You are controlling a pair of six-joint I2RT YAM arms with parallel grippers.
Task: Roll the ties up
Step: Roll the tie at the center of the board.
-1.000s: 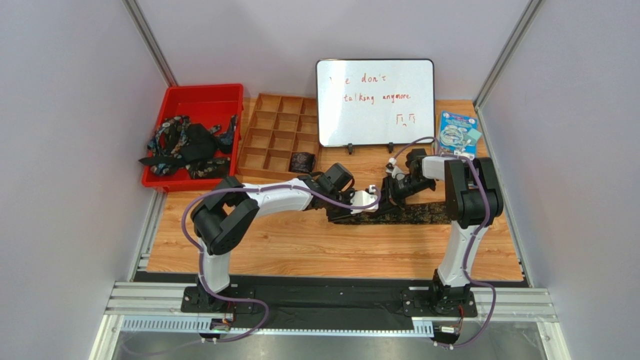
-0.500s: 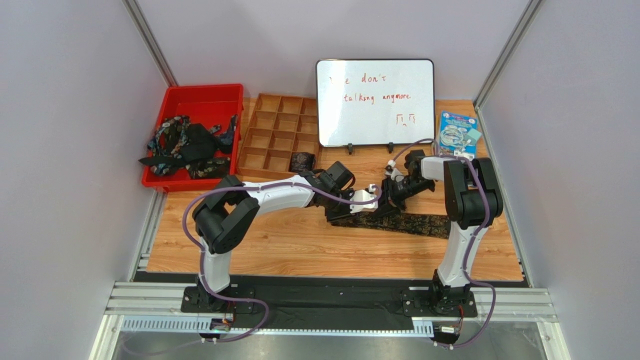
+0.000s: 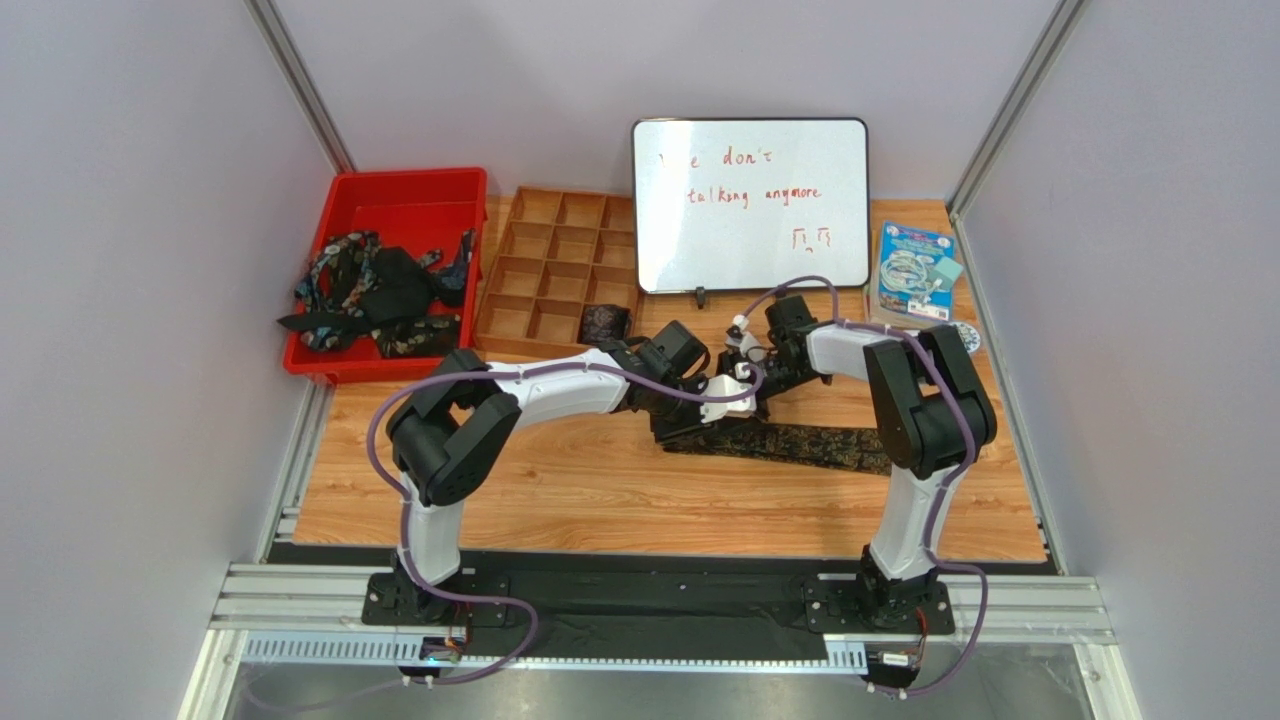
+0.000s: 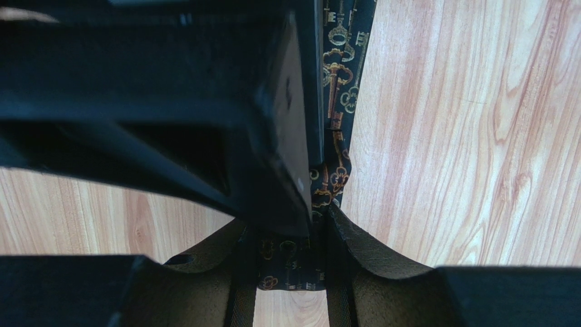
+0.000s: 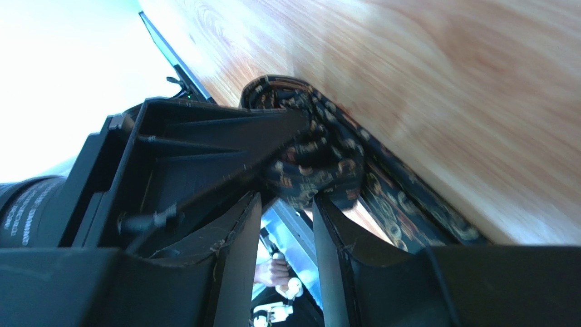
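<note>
From overhead, the tie (image 3: 796, 444) is lying flat across the middle of the table (image 3: 601, 495), running nine to three o'clock. Both arms are reaching over its nine o'clock end, where a roll would begin. The left gripper (image 3: 732, 396) is reaching in from nine o'clock and the right gripper (image 3: 747, 365) from one. More ties (image 3: 376, 285) are sitting heaped in the red bin (image 3: 349, 192) at ten o'clock. One coil (image 3: 606, 320) is resting in a near cell of the divided wooden tray (image 3: 519, 203), likely where finished rolls go.

In the left wrist view, the left fingers (image 4: 354, 259) are pinching the tie, its key-patterned cloth filling the gap between them, probably to anchor it for winding.

In the right wrist view, the right fingers (image 5: 239, 259) are drawn near each other, with a bunched fold of the tie at their tips. Light is showing through the gap, so whether they are truly gripping the fold cannot be told.
</note>
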